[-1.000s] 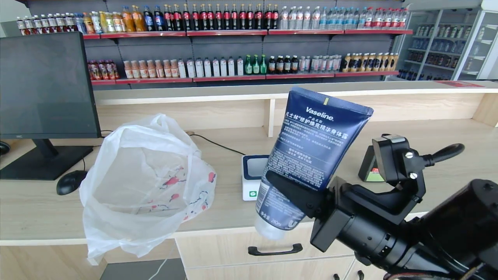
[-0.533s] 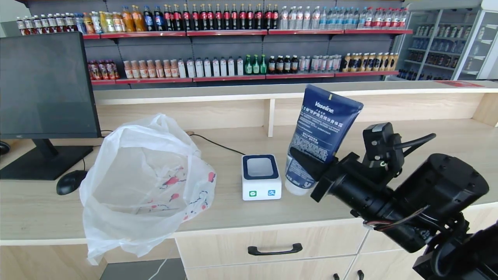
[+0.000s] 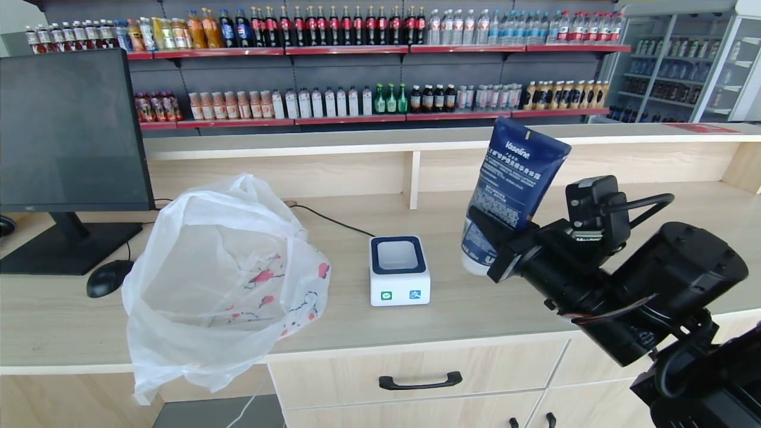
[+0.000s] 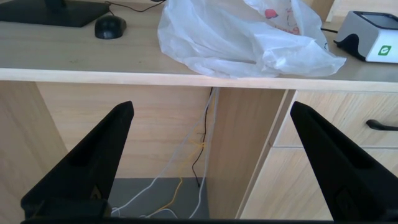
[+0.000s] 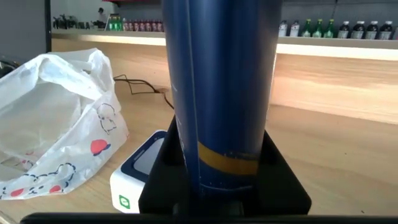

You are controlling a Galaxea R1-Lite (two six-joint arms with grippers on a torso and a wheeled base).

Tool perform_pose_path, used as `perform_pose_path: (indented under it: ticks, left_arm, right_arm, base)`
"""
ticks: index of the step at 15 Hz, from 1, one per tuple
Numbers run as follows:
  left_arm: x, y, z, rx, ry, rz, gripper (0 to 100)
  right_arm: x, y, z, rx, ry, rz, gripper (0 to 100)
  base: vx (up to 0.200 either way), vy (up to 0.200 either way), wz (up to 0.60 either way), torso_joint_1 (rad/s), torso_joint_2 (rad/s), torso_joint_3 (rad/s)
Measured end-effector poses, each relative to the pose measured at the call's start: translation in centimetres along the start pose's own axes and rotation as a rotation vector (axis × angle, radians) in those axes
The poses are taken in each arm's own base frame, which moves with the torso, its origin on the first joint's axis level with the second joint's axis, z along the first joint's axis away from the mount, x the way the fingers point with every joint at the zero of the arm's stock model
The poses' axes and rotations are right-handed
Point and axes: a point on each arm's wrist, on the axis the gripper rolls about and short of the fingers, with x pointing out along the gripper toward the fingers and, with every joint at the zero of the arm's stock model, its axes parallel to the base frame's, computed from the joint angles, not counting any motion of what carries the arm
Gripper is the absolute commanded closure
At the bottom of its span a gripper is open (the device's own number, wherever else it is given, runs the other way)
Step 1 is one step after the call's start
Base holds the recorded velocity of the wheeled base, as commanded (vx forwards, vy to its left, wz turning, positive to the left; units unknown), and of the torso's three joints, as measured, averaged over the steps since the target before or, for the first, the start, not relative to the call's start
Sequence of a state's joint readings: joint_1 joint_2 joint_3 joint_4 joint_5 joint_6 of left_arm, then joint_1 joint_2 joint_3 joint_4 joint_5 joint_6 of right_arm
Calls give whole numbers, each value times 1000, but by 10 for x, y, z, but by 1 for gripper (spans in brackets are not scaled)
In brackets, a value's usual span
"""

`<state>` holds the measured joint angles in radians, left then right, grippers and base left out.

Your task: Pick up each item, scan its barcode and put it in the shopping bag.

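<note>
1. Head: one tube (image 3: pixel 517 172) clamped cap-down in right pincer (image 3: pixel 484 230), raised over surface (image 3: pixel 464 315) just right of one scanner (image 3: pixel 398 270), probably to present its barcode; one bag (image 3: pixel 220 279) gaping at front edge, ready for filling.
2. Left wrist: left pincer (image 4: pixel 211 111) spread wide, empty, low before surface front.
3. Right wrist: tube squeezed between both fingers, scanner beside.

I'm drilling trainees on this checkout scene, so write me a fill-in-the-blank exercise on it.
The right gripper has its jaws ___ on the dark blue plastic tube.
The tube's clear cap points ___.
The translucent white plastic shopping bag lies on the robot's ___ of the white square scanner.
On the left gripper, the jaws stand ___.
Missing: shut, down, left, open.
</note>
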<state>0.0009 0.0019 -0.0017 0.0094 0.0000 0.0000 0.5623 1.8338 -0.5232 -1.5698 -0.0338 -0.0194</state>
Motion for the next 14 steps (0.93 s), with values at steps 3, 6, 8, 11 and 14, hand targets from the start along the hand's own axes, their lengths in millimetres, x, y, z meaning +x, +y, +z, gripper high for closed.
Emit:
perform_pose_path:
  ticks: [3,6,8,11,14]
  left_arm:
    - [0,0,0,0,0,-1,0]
    - [0,0,0,0,0,-1,0]
    - [0,0,0,0,0,-2,0]
    - [0,0,0,0,0,0,0]
    - [0,0,0,0,-1,0,0]
  right_arm:
    - [0,1,-1,5,2,3,100]
    - [0,1,1,6,-7,5,100]
    - [0,5,1,8,-1,18,100]
    - [-2,13,4,-10,-14,52,100]
    - [2,17,5,-115,-40,180,100]
  base:
    - [0,200,0,1,2,1]
    - [0,200,0,-2,2,2]
    - [0,100,0,9,1,-1]
    - [0,0,0,0,0,0]
    - [0,0,0,0,0,0]
